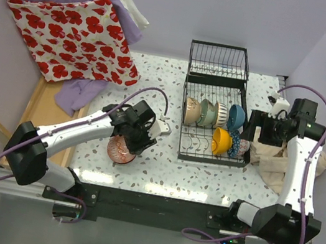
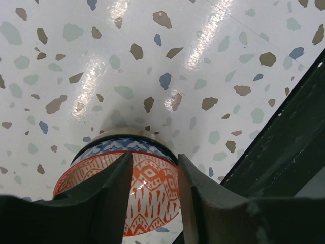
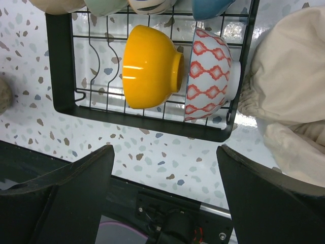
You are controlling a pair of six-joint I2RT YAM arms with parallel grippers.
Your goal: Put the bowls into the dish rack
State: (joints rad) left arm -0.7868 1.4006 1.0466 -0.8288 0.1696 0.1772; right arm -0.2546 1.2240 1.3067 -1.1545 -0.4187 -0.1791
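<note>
A reddish-brown patterned bowl (image 1: 121,151) sits on the speckled table, left of the black wire dish rack (image 1: 183,119). My left gripper (image 1: 139,132) hangs right over it. In the left wrist view the gripper (image 2: 155,157) has its jaws a little apart, one finger over the bowl's inside (image 2: 150,193) and the other at its right wall. The rack holds cream (image 1: 191,110), pale green (image 1: 207,112), blue-white (image 1: 221,112), blue (image 1: 237,116), orange-yellow (image 1: 221,141) and red-patterned (image 1: 239,147) bowls. My right gripper (image 1: 255,135) is wide open and empty (image 3: 165,152) beside the rack's near right corner (image 3: 223,133).
A beige cloth bag (image 1: 283,159) lies right of the rack and also shows in the right wrist view (image 3: 289,86). Clothes (image 1: 78,31) hang at the back left over a wooden tray (image 1: 41,113). The black table-edge rail (image 2: 284,152) runs close to the bowl.
</note>
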